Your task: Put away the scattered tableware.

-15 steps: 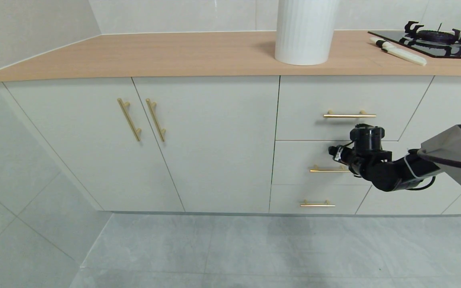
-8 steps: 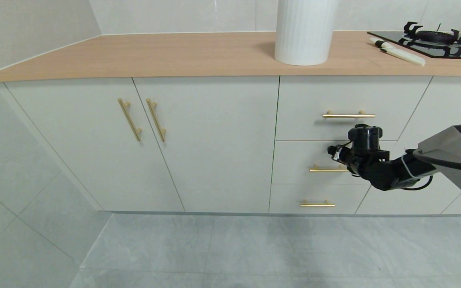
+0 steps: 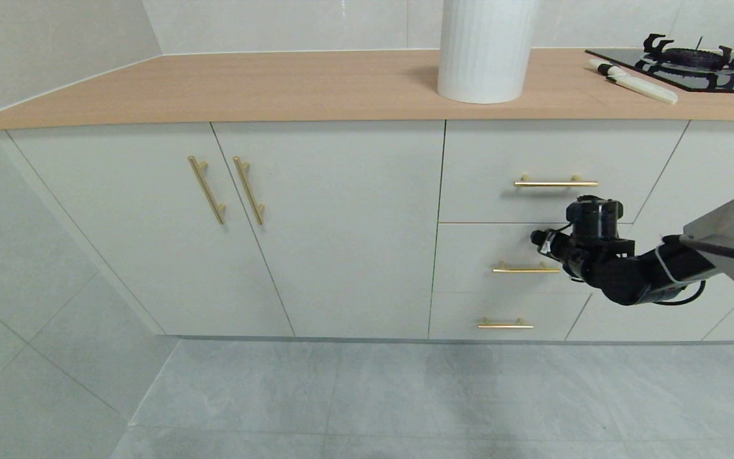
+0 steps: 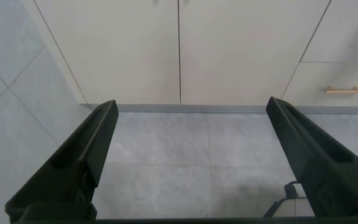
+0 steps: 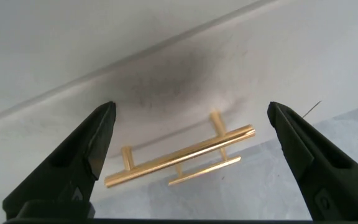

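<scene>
No text, label, brand, number or sign can be read on any surface in these views.

Looks straight onto a pale drawer front (image 5: 55,56). Frames a gold handle (image 5: 182,154) between the two dark fingers (image 5: 89,158) of the right gripper (image 5: 190,112), spread wide and apart from it on both sides. Shows two short posts (image 5: 216,122) joining the handle to the front, a thinner gold bar (image 5: 205,170) just beside the handle, a grey shadow (image 5: 166,78) near it, and a straight seam (image 5: 42,94) beyond that shadow.
</scene>
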